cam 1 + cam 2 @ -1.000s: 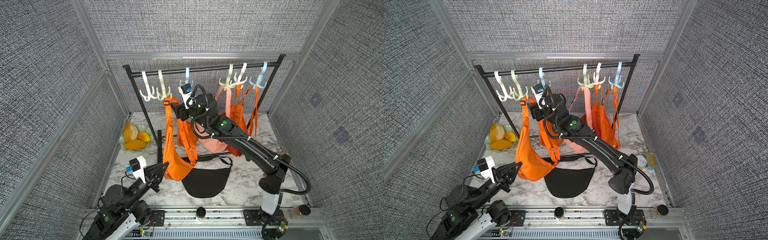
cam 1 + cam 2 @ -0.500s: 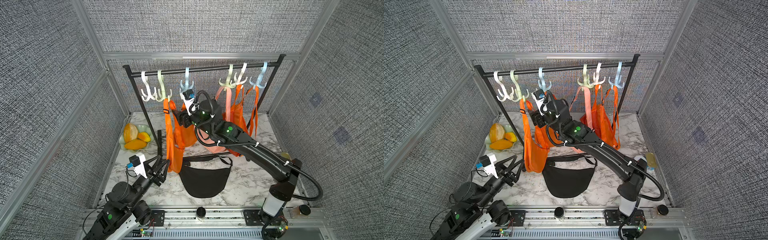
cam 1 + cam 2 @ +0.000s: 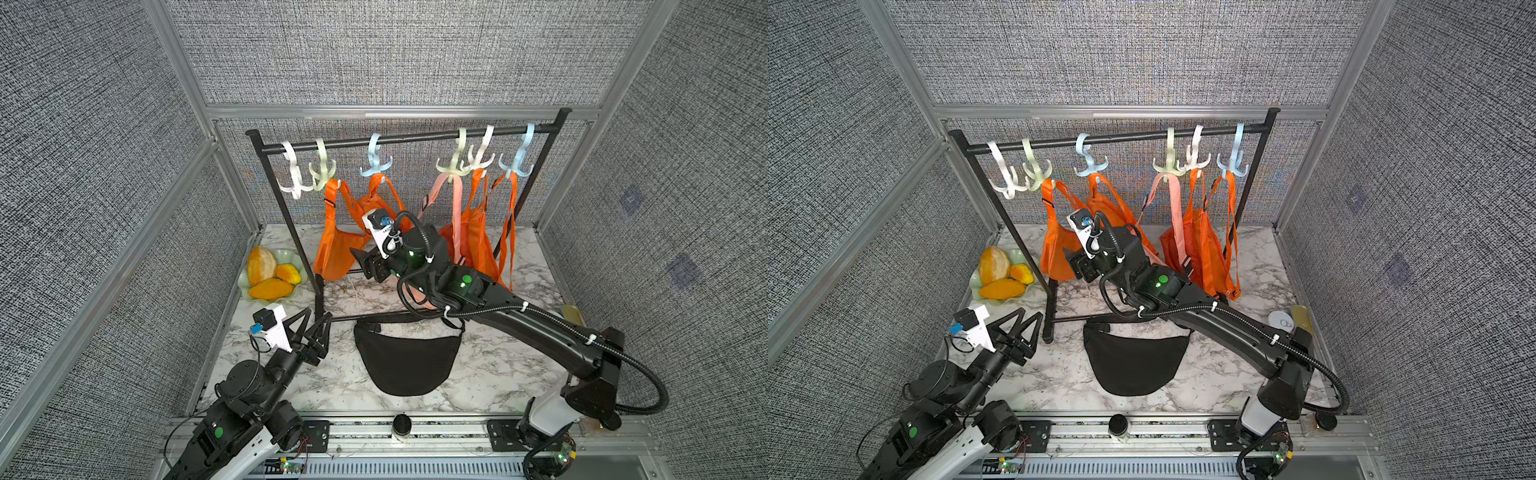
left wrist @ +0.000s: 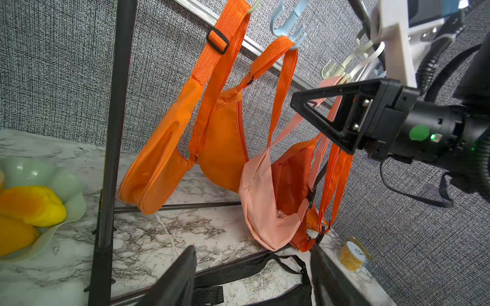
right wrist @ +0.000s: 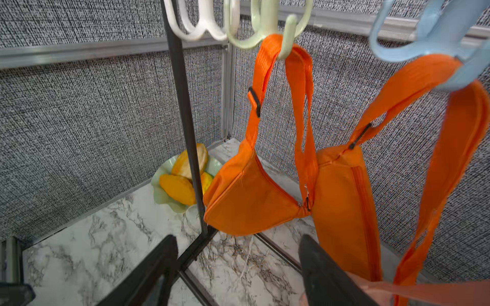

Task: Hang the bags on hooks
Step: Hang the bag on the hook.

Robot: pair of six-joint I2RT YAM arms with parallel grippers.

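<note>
Orange bag [image 5: 246,201] hangs by its strap [image 5: 301,106] on the pale green hook [image 5: 287,31]; left gripper [image 3: 319,314] and right gripper [image 5: 237,239] stand open and empty, the right backed off in front of the bag, clear of the strap.

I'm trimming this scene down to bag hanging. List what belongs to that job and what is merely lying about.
Job: orange sling bag on the pale green hook; black rack rail; black sling bag flat on the marble tabletop, unhung.
Lying about: green bowl of yellow fruit; yellow tin at the tabletop's edge.
</note>
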